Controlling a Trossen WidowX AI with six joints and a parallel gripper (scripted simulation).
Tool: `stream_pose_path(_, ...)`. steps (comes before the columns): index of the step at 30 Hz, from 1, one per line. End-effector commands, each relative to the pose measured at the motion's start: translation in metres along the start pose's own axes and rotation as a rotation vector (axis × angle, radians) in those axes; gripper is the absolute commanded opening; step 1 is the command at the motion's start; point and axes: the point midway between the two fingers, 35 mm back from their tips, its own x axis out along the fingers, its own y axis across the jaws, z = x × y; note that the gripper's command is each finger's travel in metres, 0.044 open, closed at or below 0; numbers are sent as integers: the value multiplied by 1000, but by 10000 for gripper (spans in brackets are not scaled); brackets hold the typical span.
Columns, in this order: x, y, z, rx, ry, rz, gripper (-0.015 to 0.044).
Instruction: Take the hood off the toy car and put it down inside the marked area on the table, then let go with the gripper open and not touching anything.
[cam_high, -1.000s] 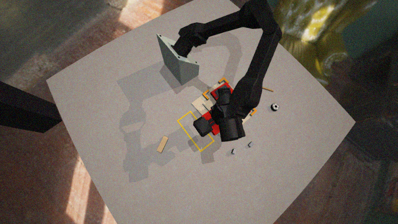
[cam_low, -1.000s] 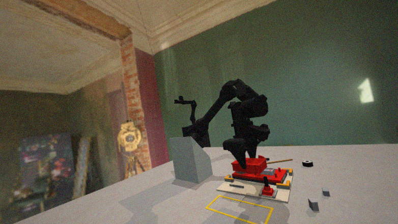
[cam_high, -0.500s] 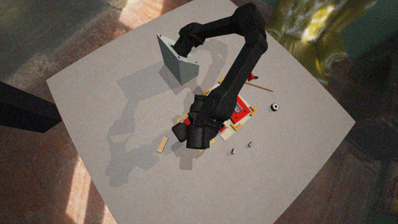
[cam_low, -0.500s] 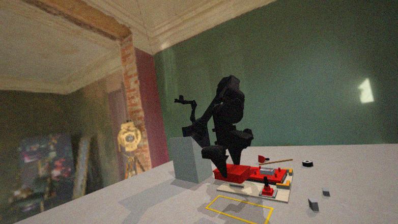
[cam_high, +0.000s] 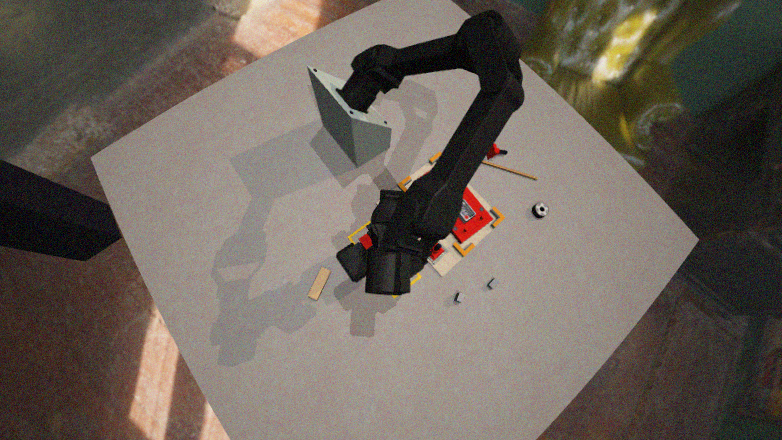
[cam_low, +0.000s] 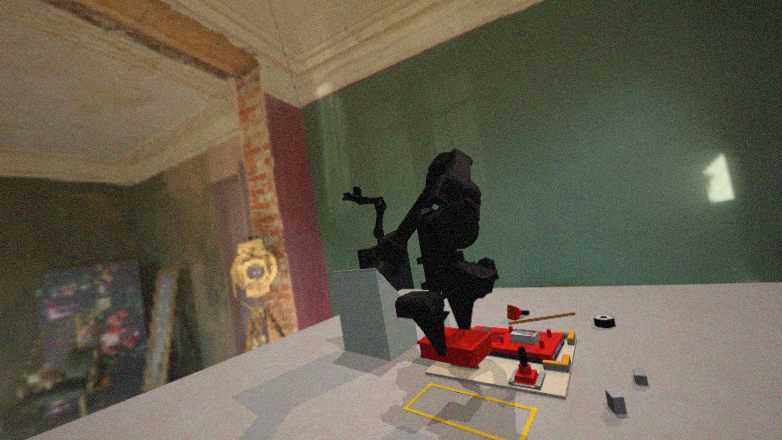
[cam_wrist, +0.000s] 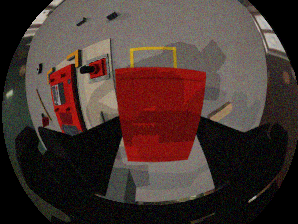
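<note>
The red hood (cam_high: 365, 241) (cam_low: 453, 354) (cam_wrist: 160, 100) hangs level above the table. My gripper (cam_low: 453, 340) (cam_wrist: 159, 119) is shut on it, one finger on each side; in the top view the arm hides the fingers. The yellow outline of the marked area (cam_high: 358, 230) (cam_low: 416, 396) (cam_wrist: 153, 48) lies lower, partly covered by the arm and hood in the top view; its far end shows beyond the hood in the wrist view. The red toy car (cam_high: 478, 222) (cam_low: 553, 348) (cam_wrist: 75, 102) stands hoodless on the cream board (cam_high: 448, 265) (cam_low: 557, 386), its grey engine block exposed.
A red lever piece (cam_high: 436, 251) (cam_low: 526, 376) (cam_wrist: 99, 67) stands on the board. A grey wedge-shaped block (cam_high: 340, 123) (cam_low: 363, 311) stands beyond. A wooden block (cam_high: 318, 283) (cam_wrist: 221, 111), small grey brackets (cam_high: 459, 297) (cam_low: 616, 403), a stick (cam_high: 511, 170) and a wheel (cam_high: 540, 209) (cam_low: 604, 321) lie around.
</note>
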Motion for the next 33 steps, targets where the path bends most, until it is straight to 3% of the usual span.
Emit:
stream_pose_path(1, 4, 0, 0, 4, -2, 2, 0)
stream_pose_path(33, 31, 0, 1, 4, -3, 2, 0)
